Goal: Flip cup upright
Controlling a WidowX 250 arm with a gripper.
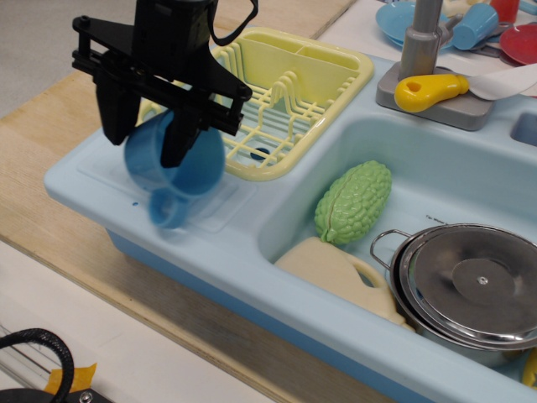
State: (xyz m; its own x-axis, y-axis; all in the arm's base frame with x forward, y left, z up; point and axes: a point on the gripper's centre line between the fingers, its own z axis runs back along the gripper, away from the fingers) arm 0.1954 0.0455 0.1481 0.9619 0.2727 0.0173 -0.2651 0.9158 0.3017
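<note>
The medium-blue cup [200, 172] lies tilted on the light-blue toy sink's drainboard [84, 180], its loop handle [166, 210] pointing down towards the front edge. It looks motion-blurred. My black gripper [144, 134] comes down from above and straddles the cup's upper part. One finger [113, 122] is at the cup's left edge and the other [178, 143] reaches into its open mouth. The fingers press against the cup.
A yellow dish rack [319, 75] stands right behind the cup. The basin holds a green bumpy gourd [354, 201], a beige item [331, 264] and a lidded steel pot [470, 285]. A faucet [424, 34] with a yellow-handled knife lying on its base, plates and a small teal cup [474, 25] are at the back right.
</note>
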